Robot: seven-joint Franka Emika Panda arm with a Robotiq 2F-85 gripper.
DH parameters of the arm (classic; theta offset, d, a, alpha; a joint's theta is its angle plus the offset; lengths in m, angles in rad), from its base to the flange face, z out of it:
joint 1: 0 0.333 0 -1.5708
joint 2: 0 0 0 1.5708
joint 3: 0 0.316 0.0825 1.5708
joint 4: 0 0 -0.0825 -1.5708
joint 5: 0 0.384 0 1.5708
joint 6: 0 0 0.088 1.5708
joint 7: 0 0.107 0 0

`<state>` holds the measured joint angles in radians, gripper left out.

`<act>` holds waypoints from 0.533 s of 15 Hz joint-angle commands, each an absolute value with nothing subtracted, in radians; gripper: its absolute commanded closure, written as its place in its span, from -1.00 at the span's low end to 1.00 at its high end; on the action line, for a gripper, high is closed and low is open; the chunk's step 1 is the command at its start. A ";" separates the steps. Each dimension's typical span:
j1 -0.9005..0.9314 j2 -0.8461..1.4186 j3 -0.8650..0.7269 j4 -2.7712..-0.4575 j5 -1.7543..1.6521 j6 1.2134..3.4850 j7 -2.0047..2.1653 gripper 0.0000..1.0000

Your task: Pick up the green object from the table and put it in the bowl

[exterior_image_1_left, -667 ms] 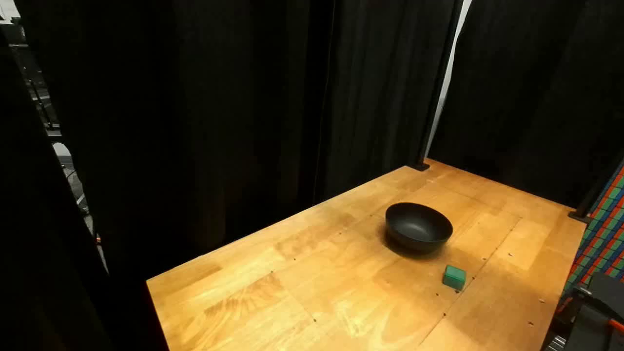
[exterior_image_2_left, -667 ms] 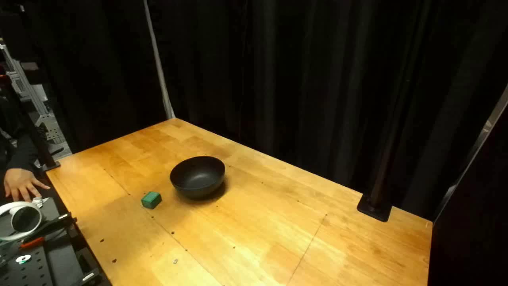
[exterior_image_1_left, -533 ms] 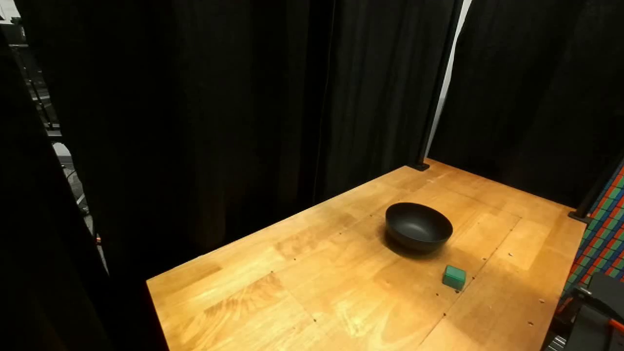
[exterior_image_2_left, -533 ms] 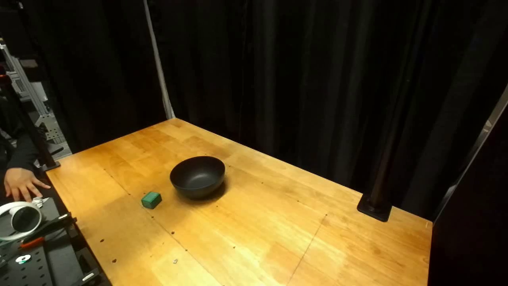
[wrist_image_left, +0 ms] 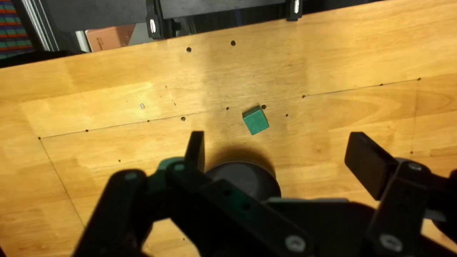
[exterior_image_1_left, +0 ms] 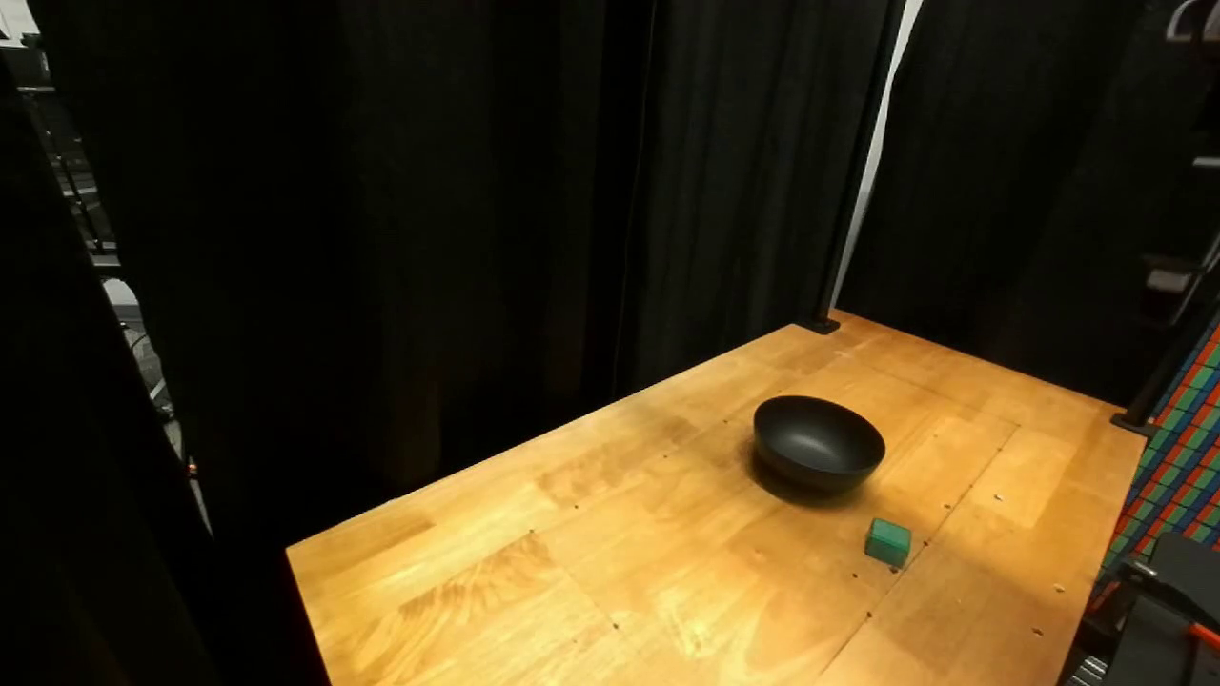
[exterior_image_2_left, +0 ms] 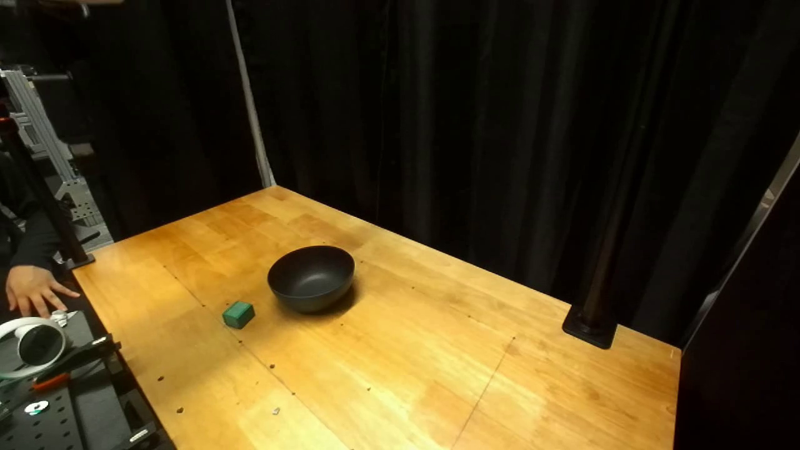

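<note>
The green object [wrist_image_left: 257,120], a small green cube, lies on the light brown wooden table [exterior_image_1_left: 610,534]. It also shows in both exterior views [exterior_image_1_left: 888,542] [exterior_image_2_left: 239,314], a short gap away from the bowl. The black bowl [exterior_image_1_left: 818,446] stands upright and looks empty in both exterior views [exterior_image_2_left: 311,279]. In the wrist view the bowl [wrist_image_left: 246,176] is partly hidden by my gripper's left finger linkage. My gripper [wrist_image_left: 276,148] is open with nothing between its fingers. It is high above the table. The cube shows beyond the fingertips, between them in the picture.
A black post base [exterior_image_2_left: 589,326] stands at the table's edge. A dark bench with tools [exterior_image_2_left: 69,400] adjoins the table, and a person's hand [exterior_image_2_left: 39,290] rests beside it. Black clamps [wrist_image_left: 155,25] sit at the table edge. Black curtains [exterior_image_1_left: 477,238] surround the table.
Parts of the arm have come into sight at the upper right edge of one exterior picture and the upper left of another. The green cube and bowl have not moved.
</note>
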<state>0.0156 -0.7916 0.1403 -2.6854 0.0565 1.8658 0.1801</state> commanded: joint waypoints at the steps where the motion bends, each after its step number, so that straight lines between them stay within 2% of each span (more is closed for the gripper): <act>1: 0.042 -0.691 0.216 -2.799 0.044 2.102 0.238 -1.00; 8: 0.009 -0.288 0.303 -2.791 -0.025 2.575 0.426 -1.00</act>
